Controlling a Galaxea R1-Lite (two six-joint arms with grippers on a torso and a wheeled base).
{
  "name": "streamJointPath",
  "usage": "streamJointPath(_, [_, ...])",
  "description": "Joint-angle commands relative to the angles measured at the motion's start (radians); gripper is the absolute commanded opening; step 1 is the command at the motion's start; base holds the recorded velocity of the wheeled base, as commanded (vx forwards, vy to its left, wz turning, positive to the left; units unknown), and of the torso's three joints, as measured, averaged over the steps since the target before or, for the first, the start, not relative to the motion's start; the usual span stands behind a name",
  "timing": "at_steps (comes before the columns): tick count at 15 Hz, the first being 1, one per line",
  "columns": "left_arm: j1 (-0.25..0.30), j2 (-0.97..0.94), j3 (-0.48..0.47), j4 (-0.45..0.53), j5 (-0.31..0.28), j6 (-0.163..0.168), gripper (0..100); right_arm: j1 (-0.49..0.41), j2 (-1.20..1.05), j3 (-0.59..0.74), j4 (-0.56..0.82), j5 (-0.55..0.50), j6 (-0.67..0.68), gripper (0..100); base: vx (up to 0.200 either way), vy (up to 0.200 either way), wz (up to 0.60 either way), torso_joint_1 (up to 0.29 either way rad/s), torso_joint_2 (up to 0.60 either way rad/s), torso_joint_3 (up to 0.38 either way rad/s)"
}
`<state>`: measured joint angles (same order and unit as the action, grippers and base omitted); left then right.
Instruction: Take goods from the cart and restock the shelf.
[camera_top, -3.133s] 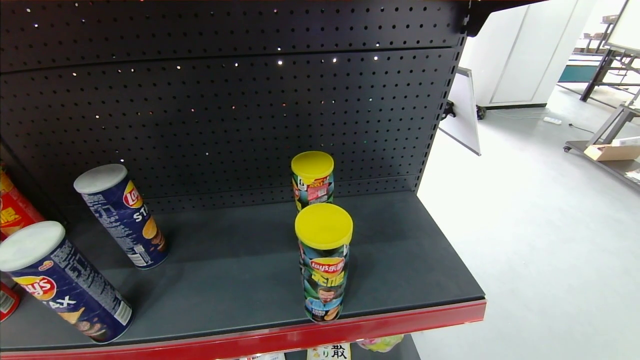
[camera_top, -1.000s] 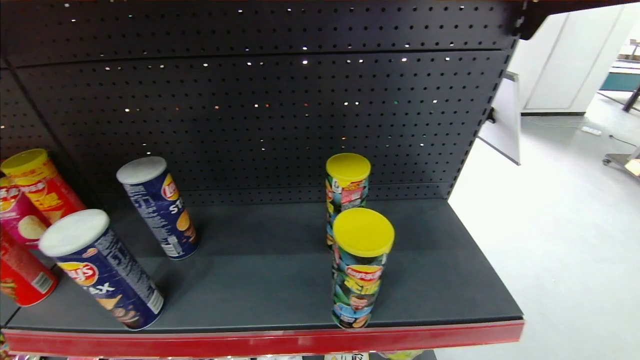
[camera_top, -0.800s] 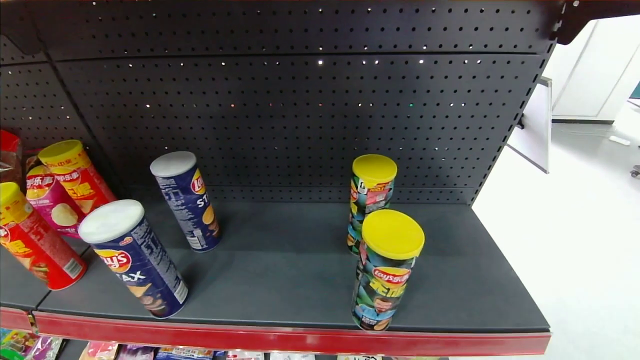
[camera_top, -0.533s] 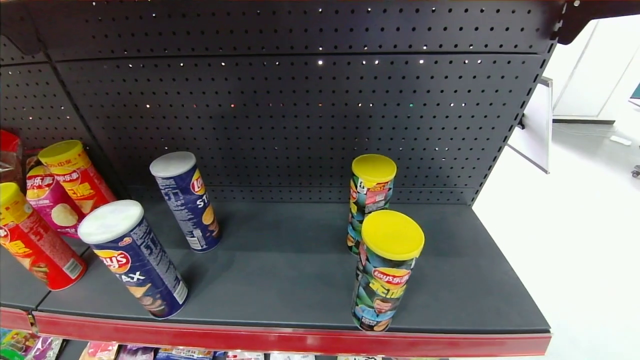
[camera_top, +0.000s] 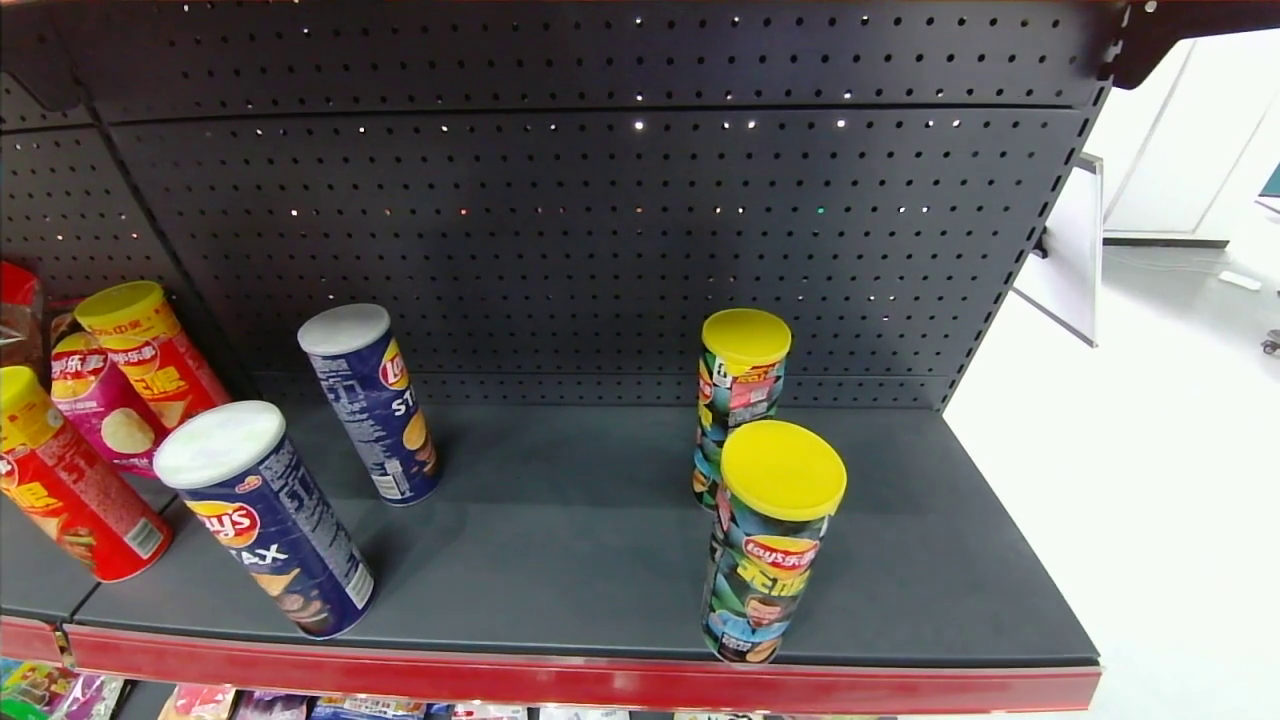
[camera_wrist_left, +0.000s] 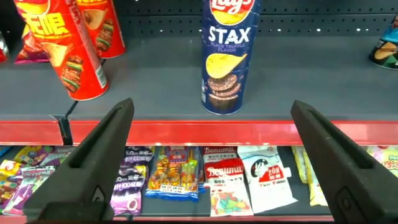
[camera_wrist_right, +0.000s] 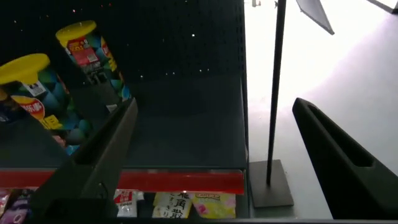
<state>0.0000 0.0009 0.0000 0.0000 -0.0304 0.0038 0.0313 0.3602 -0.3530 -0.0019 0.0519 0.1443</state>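
Currently on view: dark grey shelf board (camera_top: 560, 560) with a red front lip, backed by a black perforated metal panel (camera_top: 560, 230).
Blue cans: two dark blue cylindrical crisp cans with white lids, both upright on the board's left half. The front blue can (camera_top: 265, 520) is close to the lip and the rear blue can (camera_top: 370, 405) is near the panel, the two apart.
Yellow-lidded cans: two teal-patterned cylindrical cans with yellow lids, upright, right of the middle. The front yellow-lidded can (camera_top: 770, 545) is at the lip, and the rear yellow-lidded can (camera_top: 738, 395) is just behind it; whether they touch cannot be told.
Red cans: red and pink cylindrical cans (camera_top: 70, 490), grouped on the neighbouring board to the left.
Lower tier: coloured snack packets (camera_wrist_left: 186, 180) under the lip.
Left gripper (camera_wrist_left: 212, 106): fingers spread wide, nothing between them, facing the front blue can at lip level.
Right gripper (camera_wrist_right: 214, 102): fingers spread wide, empty, facing the board's right end beside the yellow-lidded cans.
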Motion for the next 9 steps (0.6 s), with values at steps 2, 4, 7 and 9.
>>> streamJointPath(2, [0.0, -0.001, 0.0, 0.0, 0.0, 0.001, 100, 0.091, 0.591, -0.103, -0.007, 0.017, -0.035, 100, 0.0, 0.0, 0.0, 0.0, 0.0, 0.0])
streamJointPath(4, [0.0, -0.001, 0.0, 0.0, 0.0, -0.001, 100, 0.171, 0.675, -0.1, -0.007, 0.009, -0.035, 100, 0.0, 0.0, 0.0, 0.0, 0.0, 0.0])
streamJointPath(7, [0.0, -0.001, 0.0, 0.0, 0.0, -0.001, 100, 0.274, 0.822, -0.112, -0.021, -0.055, -0.029, 100, 0.0, 0.0, 0.0, 0.0, 0.0, 0.0])
streamJointPath(9, [0.0, -0.001, 0.0, 0.0, 0.0, 0.001, 100, 0.348, 0.888, -0.112, -0.086, -0.083, -0.028, 100, 0.0, 0.0, 0.0, 0.0, 0.0, 0.0])
